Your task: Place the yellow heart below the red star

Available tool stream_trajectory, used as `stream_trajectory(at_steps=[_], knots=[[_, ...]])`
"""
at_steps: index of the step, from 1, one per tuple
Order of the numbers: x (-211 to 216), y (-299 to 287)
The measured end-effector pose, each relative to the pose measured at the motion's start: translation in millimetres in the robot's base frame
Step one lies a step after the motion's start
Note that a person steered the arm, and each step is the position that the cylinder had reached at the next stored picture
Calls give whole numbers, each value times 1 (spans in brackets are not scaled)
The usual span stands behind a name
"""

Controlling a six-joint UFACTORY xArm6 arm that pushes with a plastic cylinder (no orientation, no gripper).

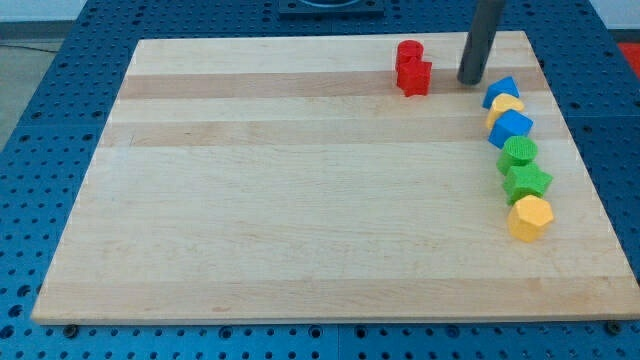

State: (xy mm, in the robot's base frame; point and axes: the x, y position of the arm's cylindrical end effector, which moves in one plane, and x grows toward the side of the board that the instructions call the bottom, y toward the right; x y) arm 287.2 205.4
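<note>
The red star (415, 78) lies near the view's top, right of centre, touching a red cylinder (408, 52) just above it. The yellow heart (505, 107) sits at the right side, wedged between two blue blocks and partly hidden by them. My tip (470, 82) rests on the board between the red star and the upper blue block (502, 91), just right of the star and up-left of the heart, touching neither.
A column of blocks runs down the board's right side below the heart: a blue block (512, 127), a green cylinder (519, 152), a green star (527, 182), a yellow hexagon (530, 217). The wooden board (300, 200) lies on a blue perforated table.
</note>
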Motion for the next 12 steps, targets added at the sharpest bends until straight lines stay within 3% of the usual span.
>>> stream_trajectory(at_steps=[2, 3, 4, 8, 12], knots=[[22, 104], [64, 105], [86, 77], [80, -28], [102, -70]])
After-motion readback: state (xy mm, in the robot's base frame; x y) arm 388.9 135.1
